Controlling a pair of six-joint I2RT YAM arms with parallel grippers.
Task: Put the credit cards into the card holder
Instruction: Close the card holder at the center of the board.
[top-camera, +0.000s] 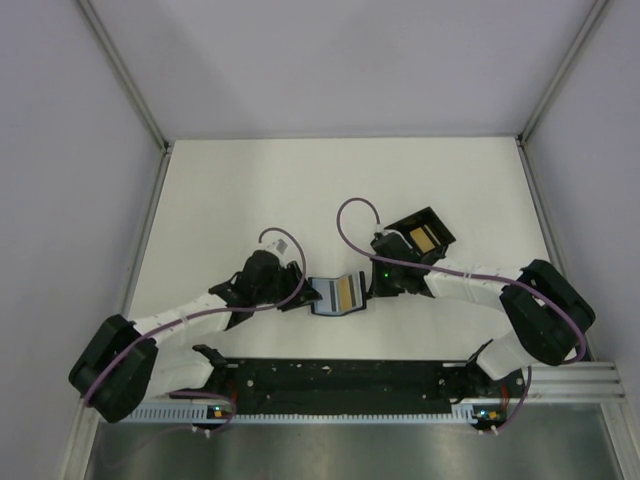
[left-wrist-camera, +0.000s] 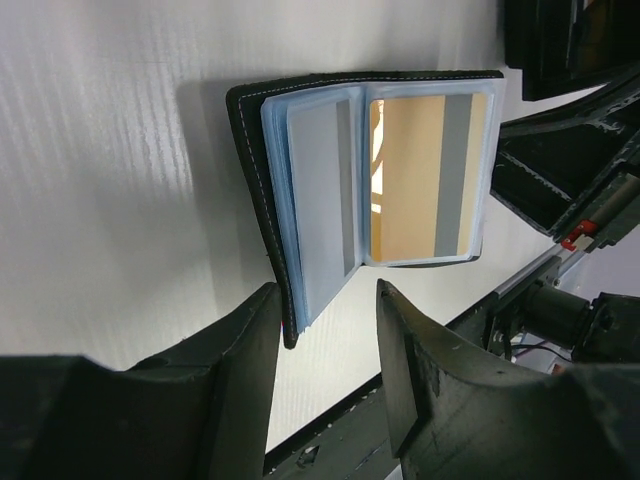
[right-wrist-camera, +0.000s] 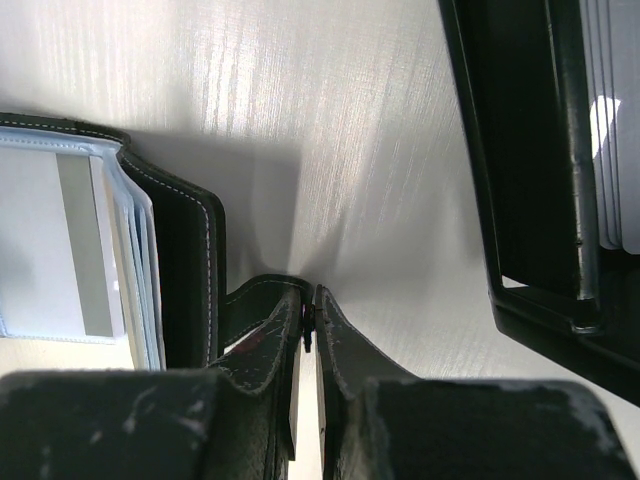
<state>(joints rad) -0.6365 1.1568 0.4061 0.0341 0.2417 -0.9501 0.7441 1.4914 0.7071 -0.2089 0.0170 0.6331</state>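
Near the middle of the worktop (top-camera: 250, 190): card holder (top-camera: 338, 294), spread open, clear sleeves facing up. In the left wrist view, an orange card (left-wrist-camera: 410, 170) with a grey stripe tucked in one sleeve and a grey card (left-wrist-camera: 320, 190) in the sleeve beside it.

At 9 o'clock of the holder, seen from above: left end effector (top-camera: 302, 296), jaws apart, straddling the corner of the holder's black cover and the sleeve edges. Cannot tell whether either finger touches.

At 3 o'clock of the holder: right end effector (top-camera: 373, 290), fingers pressed together and pinching a stitched black flap at the holder's cover edge, as seen in the right wrist view (right-wrist-camera: 310, 300).

At 1 o'clock of the holder, just beyond the right end effector: open black box (top-camera: 425, 238) with a gold patch inside; pale card edges standing in it in the right wrist view.
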